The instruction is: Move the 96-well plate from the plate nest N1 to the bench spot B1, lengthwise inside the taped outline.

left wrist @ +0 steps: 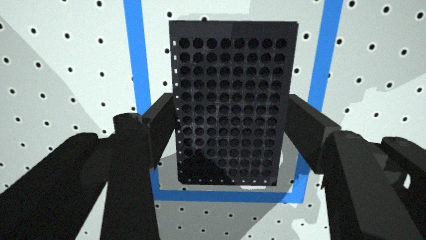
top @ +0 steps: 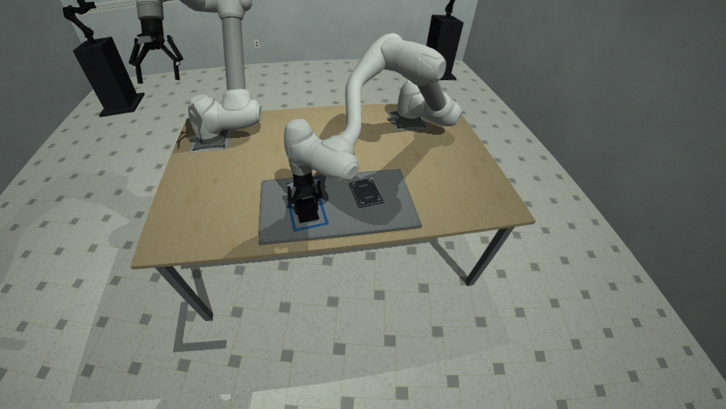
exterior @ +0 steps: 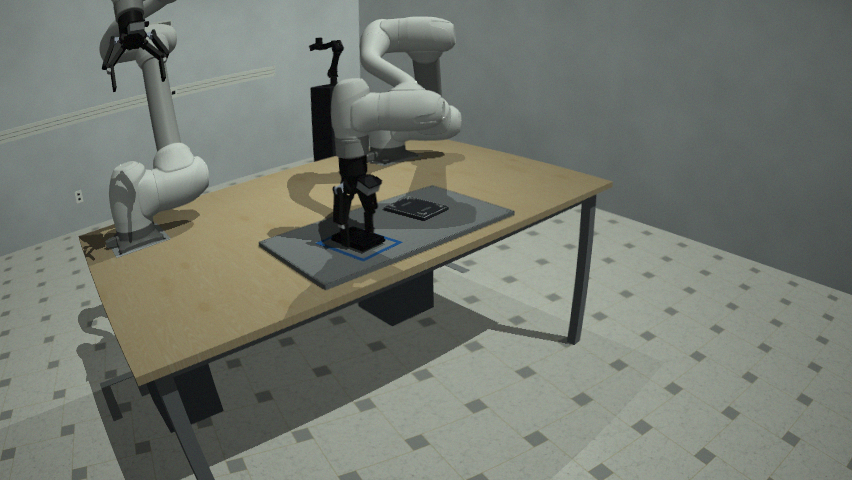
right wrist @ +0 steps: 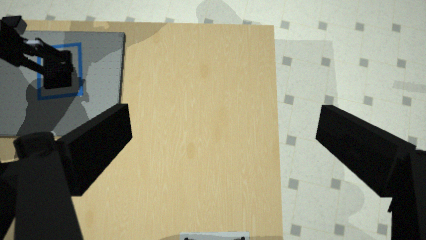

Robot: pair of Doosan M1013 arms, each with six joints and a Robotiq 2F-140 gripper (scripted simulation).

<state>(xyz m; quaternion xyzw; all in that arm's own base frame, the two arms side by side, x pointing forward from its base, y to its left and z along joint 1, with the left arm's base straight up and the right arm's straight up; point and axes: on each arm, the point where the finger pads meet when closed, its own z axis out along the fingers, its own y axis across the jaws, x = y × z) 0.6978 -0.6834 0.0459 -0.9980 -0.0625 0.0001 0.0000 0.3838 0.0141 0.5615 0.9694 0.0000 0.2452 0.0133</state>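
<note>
The black 96-well plate is level, between the fingers of my left gripper, which is shut on its long sides. It is inside the blue taped outline, long sides roughly along the outline's long sides. It is at or just above the mat; I cannot tell whether it touches. The plate nest is empty. My right gripper is open and empty, high over the table's other end.
The grey perforated mat carries the outline and the nest. It lies on the wooden table, near the front edge. The left arm reaches over the table behind the mat. The right arm's base stands at a back corner.
</note>
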